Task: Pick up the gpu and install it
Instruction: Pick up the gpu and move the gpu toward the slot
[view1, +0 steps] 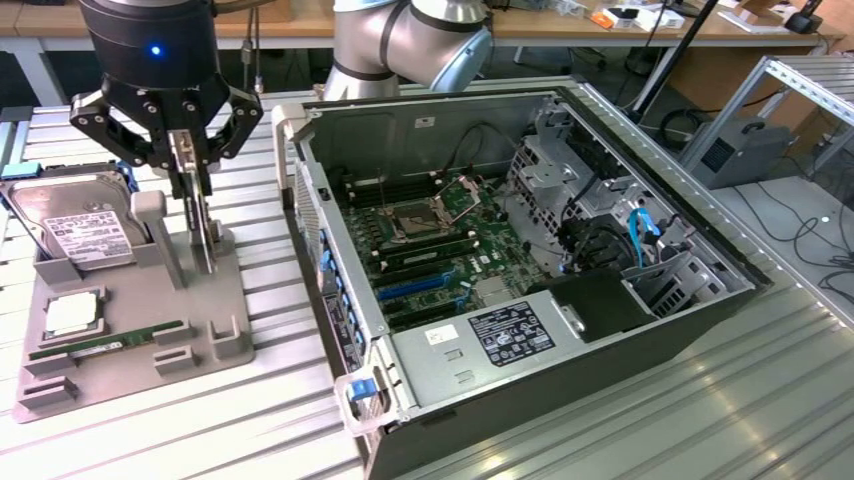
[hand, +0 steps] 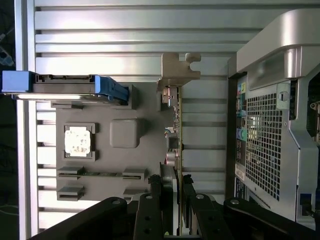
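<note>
The gpu (view1: 204, 225) stands on edge, upright, over the grey parts holder (view1: 200, 345) at the exterior view's left. It is a thin green board with a silver bracket (hand: 175, 70) at one end. My gripper (view1: 196, 170) hangs straight above it, its two fingers pressed against either face of the card's upper edge. In the wrist view the gpu (hand: 176, 125) runs edge-on between the fingertips (hand: 187, 186) of my gripper (hand: 174, 186). Whether the card's lower edge still sits in the holder's slot, I cannot tell.
The open computer case (view1: 400, 120) lies at the exterior view's right, with its motherboard (view1: 427, 240) and blue slots (view1: 420, 290) exposed. On the holder (hand: 145, 110) sit a hard drive (view1: 80, 235), a CPU (view1: 70, 312) and a RAM stick (view1: 107, 343). The table is ribbed metal.
</note>
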